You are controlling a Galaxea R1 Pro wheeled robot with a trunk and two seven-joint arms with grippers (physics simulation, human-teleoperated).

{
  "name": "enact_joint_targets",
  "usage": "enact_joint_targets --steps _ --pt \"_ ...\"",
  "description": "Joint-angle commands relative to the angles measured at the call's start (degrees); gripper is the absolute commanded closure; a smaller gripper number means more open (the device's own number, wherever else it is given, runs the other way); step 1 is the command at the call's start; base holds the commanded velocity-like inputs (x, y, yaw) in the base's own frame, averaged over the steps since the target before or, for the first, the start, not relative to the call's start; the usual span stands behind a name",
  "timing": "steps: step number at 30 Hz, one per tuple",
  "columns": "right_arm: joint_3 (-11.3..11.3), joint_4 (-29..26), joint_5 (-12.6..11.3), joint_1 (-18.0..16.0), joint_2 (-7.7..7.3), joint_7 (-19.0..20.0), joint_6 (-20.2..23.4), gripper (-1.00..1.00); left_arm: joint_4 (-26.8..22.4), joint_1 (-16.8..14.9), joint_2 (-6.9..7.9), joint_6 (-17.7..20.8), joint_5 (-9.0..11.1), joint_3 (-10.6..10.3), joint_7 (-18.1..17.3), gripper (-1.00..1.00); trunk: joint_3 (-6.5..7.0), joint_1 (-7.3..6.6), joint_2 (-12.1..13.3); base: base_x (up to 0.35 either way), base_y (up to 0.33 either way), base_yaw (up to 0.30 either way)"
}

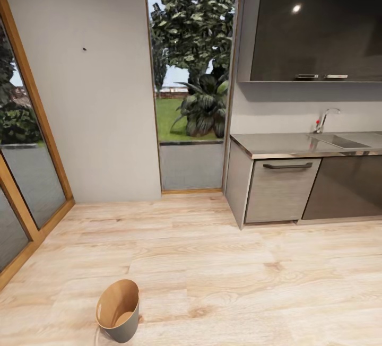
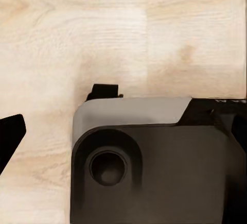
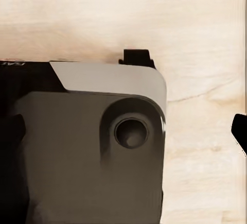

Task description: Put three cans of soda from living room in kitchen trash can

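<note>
A: What is your head camera giving you right now?

B: You are looking into the kitchen [image 1: 297, 176]. The tash can [image 1: 118, 311] is sitting on the pale wood floor [image 1: 223, 261] at the near left, tilting a little, its tan inside facing you. Far right, the grey countertop [image 1: 276, 145] is carrying a sink [image 1: 339, 140] and tap [image 1: 324, 119], with a dark wall cabinet [image 1: 318, 22] hanging above. A tall window [image 1: 191, 59] is showing garden plants in the far middle, and wood-framed glass doors [image 1: 24, 176] are running along the left.

A: And your left wrist?

B: It is looking down at floor planks [image 2: 128, 33] over the robot's dark base [image 2: 154, 167]. A black fingertip [image 2: 10, 136] is poking in at the edge; you cannot tell how wide that hand is standing.

A: Right wrist?

B: Much the same: base corner [image 3: 92, 152], pale planks [image 3: 154, 13], a sliver of black finger [image 3: 240, 131]. Its spread is unreadable too.
</note>
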Motion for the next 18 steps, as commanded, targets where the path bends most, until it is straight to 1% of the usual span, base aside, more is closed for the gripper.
enact_joint_targets --steps 1,2,4,5,7,12,18 --pt "-0.01 -1.52 0.01 0.01 0.01 -0.02 1.22 -1.0 -1.44 0.02 0.02 1.24 0.43 -0.01 0.0 -1.0 -0.01 0.0 0.0 0.0 0.0 0.0" --pt "-0.01 -4.48 0.02 0.01 0.04 -0.07 3.26 -1.0 -4.2 0.01 0.05 3.89 1.36 0.0 0.0 -1.0 -0.01 0.0 0.0 0.0 0.0 0.0" --pt "-0.01 -7.37 0.05 0.01 0.04 -0.14 4.88 -1.0 -6.84 0.01 0.1 6.63 2.35 0.0 0.0 -1.0 -0.01 0.0 0.0 0.0 0.0 0.0" --pt "-0.02 -10.01 0.08 0.01 0.02 -0.18 6.13 -1.0 -9.16 0.0 0.28 9.03 3.18 -0.01 0.0 -1.0 -0.01 0.0 0.0 0.0 0.0 0.0" --pt "-0.02 -13.27 0.08 0.01 -0.01 -0.22 7.34 -1.0 -11.87 0.02 0.66 11.47 3.91 -0.01 0.01 -1.0 -0.01 0.0 0.0 0.0 0.0 0.0" --pt "0.05 -17.55 0.16 0.01 0.28 -0.32 7.78 -1.0 -15.33 0.0 1.25 13.43 4.33 -0.05 0.18 -1.0 -0.01 0.0 0.0 0.0 0.0 0.0" --pt "0.29 -18.7 0.23 0.01 0.51 -0.6 7.71 -1.0 -17.49 0.01 2.27 13.5 4.38 -0.06 0.22 -1.0 -0.01 0.0 0.0 0.0 0.0 0.0"
